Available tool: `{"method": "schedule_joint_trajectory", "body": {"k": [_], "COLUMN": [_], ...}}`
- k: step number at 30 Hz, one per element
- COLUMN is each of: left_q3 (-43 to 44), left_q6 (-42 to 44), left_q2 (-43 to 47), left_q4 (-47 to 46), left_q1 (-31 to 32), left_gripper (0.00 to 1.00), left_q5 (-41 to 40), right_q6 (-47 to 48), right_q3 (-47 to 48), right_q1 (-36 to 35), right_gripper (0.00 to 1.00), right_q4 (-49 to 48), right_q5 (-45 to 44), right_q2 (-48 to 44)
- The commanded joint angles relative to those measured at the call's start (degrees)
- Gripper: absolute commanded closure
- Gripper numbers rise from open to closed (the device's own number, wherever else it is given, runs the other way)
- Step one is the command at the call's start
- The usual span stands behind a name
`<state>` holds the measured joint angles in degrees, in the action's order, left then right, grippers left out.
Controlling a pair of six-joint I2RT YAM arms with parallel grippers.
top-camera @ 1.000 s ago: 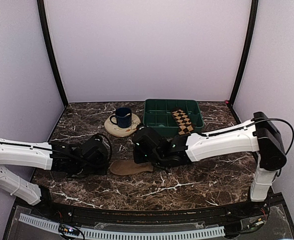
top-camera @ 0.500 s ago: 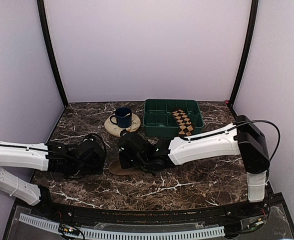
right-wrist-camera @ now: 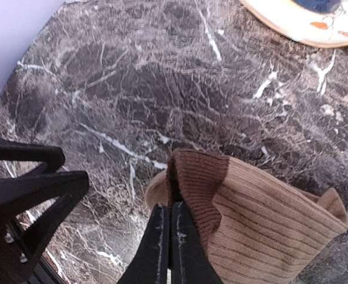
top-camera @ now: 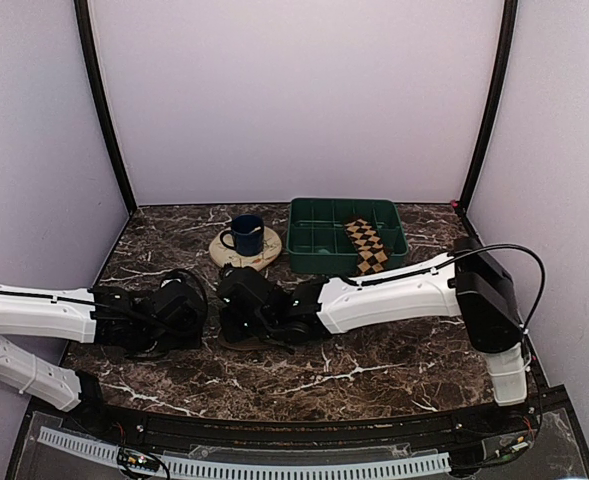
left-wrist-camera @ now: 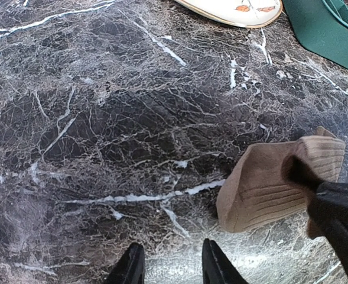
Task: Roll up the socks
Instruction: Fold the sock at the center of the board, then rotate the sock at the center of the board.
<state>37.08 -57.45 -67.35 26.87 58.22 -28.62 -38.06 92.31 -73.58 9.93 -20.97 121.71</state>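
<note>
blue mug [top-camera: 245, 234], plate [top-camera: 271, 243], green tray [top-camera: 314, 259] beyond tan sock [left-wrist-camera: 261, 188]

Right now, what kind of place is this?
Probably a robot test booth: plain walls box in a marble table, two arms sit at its edge, with a sock, mug and tray.
</note>
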Motion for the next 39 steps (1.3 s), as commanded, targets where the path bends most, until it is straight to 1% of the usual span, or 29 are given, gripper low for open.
{"method": "schedule_joint_trajectory", "body": {"k": [1, 17, 19, 23, 26, 27, 33, 36, 39], "left_q3": [-1.22, -1.36, -1.22, -0.84, -0.25, -0.06, 1.53, 2.21, 2.78], "left_q6": [-0.68, -0.31, -0.35, -0.14, 0.00, 0.04, 1.61, 4.79, 9.22], "left_q2": [1.25, 1.14, 0.92, 0.43, 0.13, 0.04, 0.02, -0.15, -0.64], "left_q4": [0.27, -0.42, -0.50, -0.52, -0.27, -0.09, -0.14, -3.38, -7.87], "left_q1": [-0.46, -0.72, -0.74, -0.74, -0.74, -0.74, -0.74, -0.74, -0.74], "left_gripper": [0.64, 0.65, 0.65, 0.64, 0.64, 0.64, 0.64, 0.65, 0.68], "left_q5": [-0.98, -0.55, -0.55, -0.42, -0.54, -0.64, -0.79, 0.19, 2.64], "right_q6": [0.55, 1.24, 1.39, 1.59, 1.59, 1.59, 1.96, 1.90, 1.06], "right_q3": [2.46, 5.83, 5.87, 5.71, 5.25, 4.94, 0.94, -3.29, -9.62], "right_q1": [-0.73, -0.74, -0.71, -0.72, -0.65, -0.61, 0.04, 0.90, 2.27], "right_gripper": [1.00, 1.00, 0.94, 0.76, 0.68, 0.67, 0.66, 0.67, 0.71], "right_q4": [0.04, 0.87, 0.77, 0.85, 0.81, 0.68, -1.23, -2.45, -5.44], "right_q5": [1.48, 3.74, 3.94, 4.44, 4.16, 4.13, 1.80, 0.59, 0.49], "right_q2": [2.08, 6.12, 6.10, 5.83, 5.35, 5.11, 1.04, -2.30, -6.04]}}
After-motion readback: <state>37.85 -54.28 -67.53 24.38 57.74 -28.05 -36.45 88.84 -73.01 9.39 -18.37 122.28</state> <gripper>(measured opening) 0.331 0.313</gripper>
